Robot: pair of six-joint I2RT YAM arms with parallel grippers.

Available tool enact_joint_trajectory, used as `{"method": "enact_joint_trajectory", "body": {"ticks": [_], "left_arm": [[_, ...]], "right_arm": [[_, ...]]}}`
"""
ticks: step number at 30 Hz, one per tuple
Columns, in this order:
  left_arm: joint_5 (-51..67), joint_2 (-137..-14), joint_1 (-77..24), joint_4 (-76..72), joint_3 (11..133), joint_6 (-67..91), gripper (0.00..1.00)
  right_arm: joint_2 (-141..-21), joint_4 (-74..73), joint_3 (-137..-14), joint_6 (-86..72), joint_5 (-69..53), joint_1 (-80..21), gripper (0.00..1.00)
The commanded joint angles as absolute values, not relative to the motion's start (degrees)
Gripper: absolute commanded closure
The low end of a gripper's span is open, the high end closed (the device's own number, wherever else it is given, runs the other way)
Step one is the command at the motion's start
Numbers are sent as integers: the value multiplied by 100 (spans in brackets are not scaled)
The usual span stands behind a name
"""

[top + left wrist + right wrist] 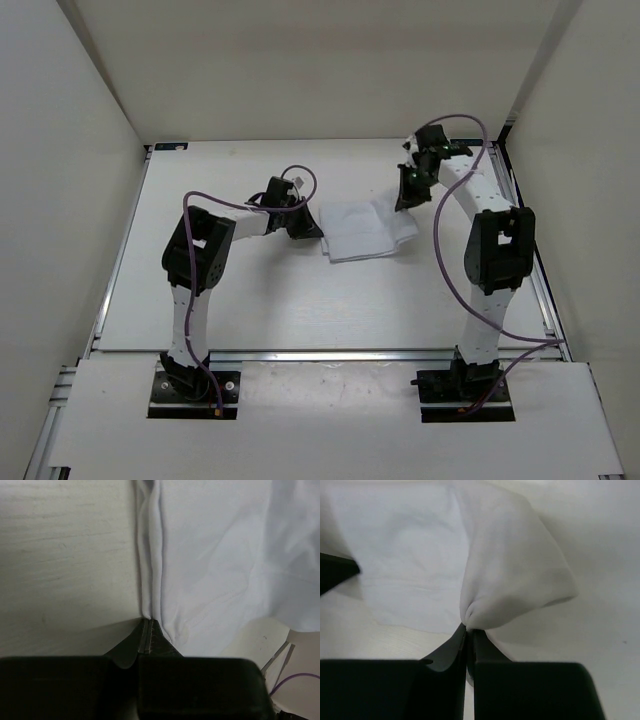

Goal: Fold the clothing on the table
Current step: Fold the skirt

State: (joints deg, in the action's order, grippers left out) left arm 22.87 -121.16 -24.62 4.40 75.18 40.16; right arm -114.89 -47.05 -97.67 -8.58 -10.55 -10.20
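Observation:
The clothing [362, 231] is a white, wrinkled garment lying in the middle of the table [300, 300], partly folded. My left gripper [305, 226] sits at its left edge, shut on a pinched ridge of the clothing [210, 570] that runs away from the left gripper [148, 621] in the left wrist view. My right gripper [408, 196] is at the far right corner, a little above the table. In the right wrist view the right gripper [469, 628] is shut on a bunched, lifted corner of the clothing [505, 575].
White walls [60, 200] close in the table on the left, back and right. Aluminium rails [330, 355] run along the near edge by the arm bases. Purple cables [450, 260] loop beside both arms.

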Motion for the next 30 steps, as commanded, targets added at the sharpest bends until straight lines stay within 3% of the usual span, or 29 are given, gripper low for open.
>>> {"method": "enact_joint_trajectory", "body": {"ticks": [1, 13, 20, 22, 24, 25, 27, 30], "left_arm": [[2180, -12094, -2611, 905, 7111, 3972, 100], [2171, -11787, -2532, 773, 6812, 3990, 100], [2179, -11698, -2391, 668, 6566, 3981, 100], [2171, -11698, -2347, 659, 6548, 3999, 100], [2180, -11724, -2373, 642, 6513, 4016, 100], [2188, -11733, -2364, 642, 6556, 3999, 100], [2189, -11742, -2355, 633, 6574, 4016, 100], [2197, -11733, -2329, 598, 6557, 3990, 100]], "right_arm": [[-11610, -4965, -10501, -861, -1080, -1484, 99], [-12866, -4860, -11522, -1081, -2048, -2496, 100], [-13052, -4694, -11470, -1187, -2443, -2628, 99], [-13017, -4571, -11330, -1248, -2932, -2645, 93], [-12903, -4343, -11172, -1361, -3459, -2549, 74], [-12868, -4159, -11014, -1467, -3950, -2540, 71], [-12780, -3852, -10820, -1678, -4601, -2479, 50], [-12543, -3735, -10609, -1819, -5079, -2364, 45]]}}
